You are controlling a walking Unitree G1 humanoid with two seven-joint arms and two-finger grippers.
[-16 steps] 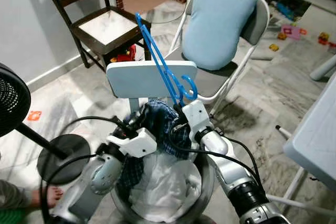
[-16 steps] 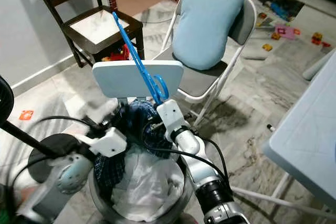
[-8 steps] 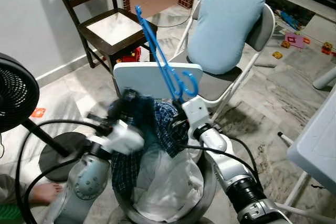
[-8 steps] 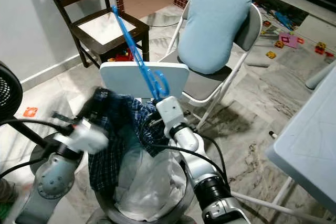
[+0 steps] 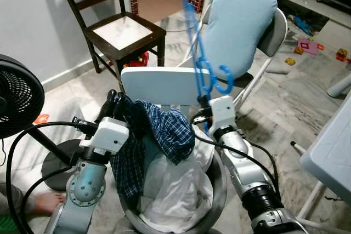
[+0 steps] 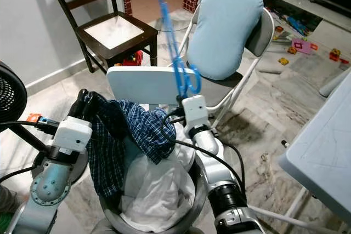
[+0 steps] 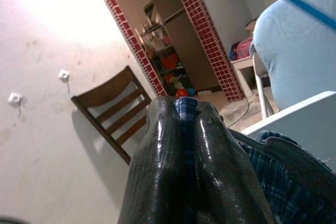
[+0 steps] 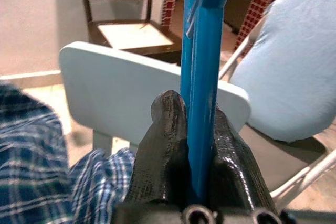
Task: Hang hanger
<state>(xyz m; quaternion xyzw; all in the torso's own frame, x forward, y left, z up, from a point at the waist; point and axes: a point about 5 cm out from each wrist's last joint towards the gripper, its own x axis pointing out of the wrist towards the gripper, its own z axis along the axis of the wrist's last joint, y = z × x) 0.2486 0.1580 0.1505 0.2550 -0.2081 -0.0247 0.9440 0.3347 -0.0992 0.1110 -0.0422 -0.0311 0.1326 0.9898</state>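
My right gripper [image 5: 204,109] is shut on a blue plastic hanger [image 5: 201,56], which stands up steeply in front of the pale chair back [image 5: 164,85]; its hook [image 5: 222,82] curls near the gripper. In the right wrist view the hanger [image 8: 201,72] runs straight up between the black fingers [image 8: 166,145]. My left gripper [image 5: 112,107] is shut on a blue plaid shirt [image 5: 164,130], lifted above the round basket [image 5: 220,182] of white laundry [image 5: 173,190]. The left wrist view shows plaid cloth [image 7: 185,109] pinched between the fingers [image 7: 215,161].
A folding chair with a light blue cushion [image 5: 237,23] stands behind the hanger. A dark wooden chair [image 5: 123,28] is at the back left, a black fan [image 5: 16,100] at the left. A white table edge [image 5: 332,152] is at the right. Toys lie on the floor far right.
My right gripper swung the hanger to the right and more upright. My left gripper raised the plaid shirt higher out of the basket and steadied.
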